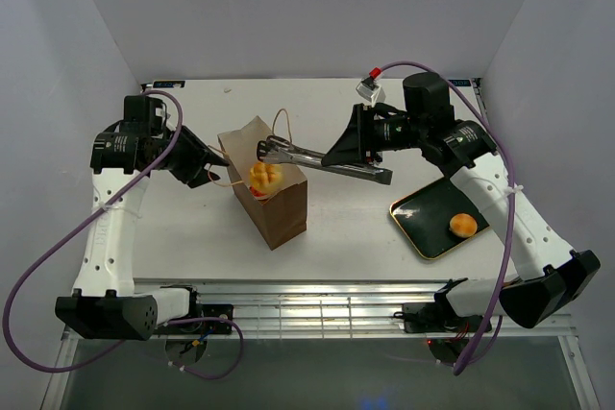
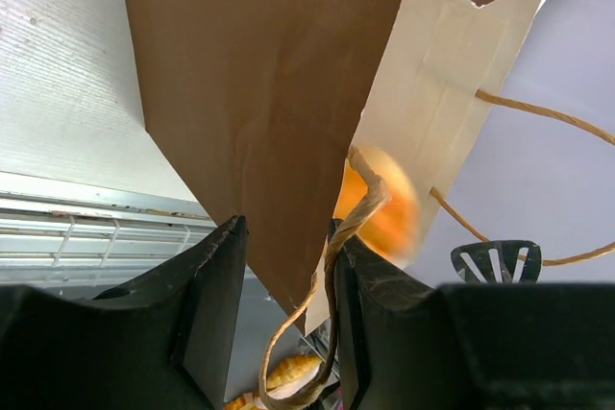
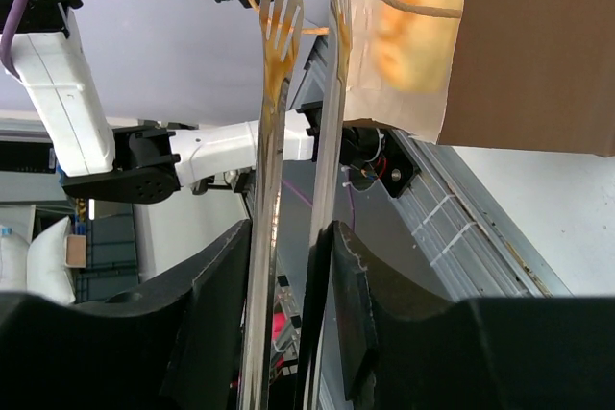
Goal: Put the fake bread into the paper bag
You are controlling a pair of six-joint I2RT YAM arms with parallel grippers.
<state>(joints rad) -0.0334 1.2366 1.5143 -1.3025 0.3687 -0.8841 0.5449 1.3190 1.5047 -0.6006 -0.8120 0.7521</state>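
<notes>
The brown paper bag [image 1: 279, 201] stands mid-table with its mouth up. A golden bun [image 1: 264, 177] sits in that mouth, blurred in both wrist views [image 2: 382, 206] [image 3: 420, 7]. My right gripper [image 1: 338, 155] [image 3: 288, 237] is shut on metal tongs [image 1: 312, 156], whose tips are spread apart over the bag's mouth with nothing between them. My left gripper [image 1: 215, 168] [image 2: 288, 232] is open and is outside the bag's wall [image 2: 259, 122]. The cord handle [image 2: 351, 228] lies against one of its fingers. A twisted roll [image 2: 288, 370] shows low between the fingers. Another bun [image 1: 463, 226] lies on the tray.
A dark green gold-rimmed tray [image 1: 423, 210] lies at the right, under my right arm. A slatted metal rail [image 1: 327, 309] runs along the near edge between the arm bases. White walls close in the table on three sides.
</notes>
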